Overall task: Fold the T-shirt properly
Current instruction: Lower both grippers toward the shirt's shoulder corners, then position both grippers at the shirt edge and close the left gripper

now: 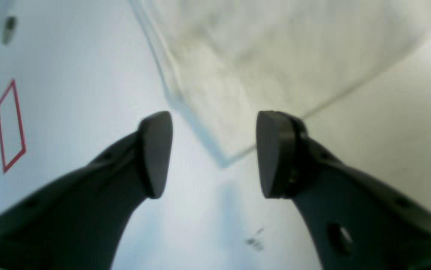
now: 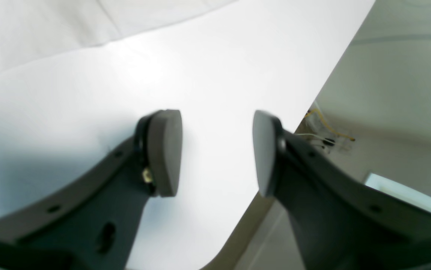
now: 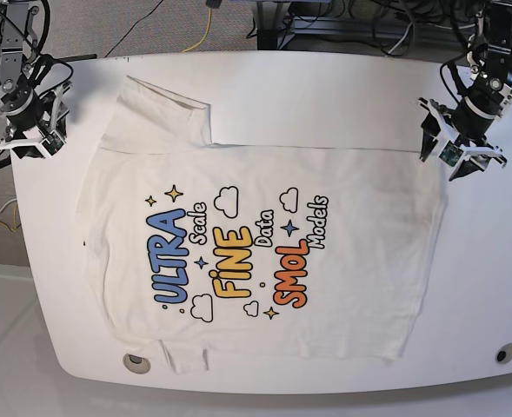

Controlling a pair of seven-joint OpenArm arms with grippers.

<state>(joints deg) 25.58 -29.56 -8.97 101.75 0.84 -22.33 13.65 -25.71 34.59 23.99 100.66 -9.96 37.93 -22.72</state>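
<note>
The T-shirt (image 3: 256,252) lies print-up across the middle of the white table (image 3: 490,261), one sleeve sticking out beyond the top edge. At the upper right of the base view, the left gripper (image 3: 457,155) hovers by the shirt's corner, fingers spread apart, empty. At the upper left, the right gripper (image 3: 31,139) stands partly open beside the shirt's edge, holding nothing.

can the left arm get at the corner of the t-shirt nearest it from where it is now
Probably yes: the left pincer stands open right above the T-shirt corner, which lies flat on the table, with nothing between them.
</note>
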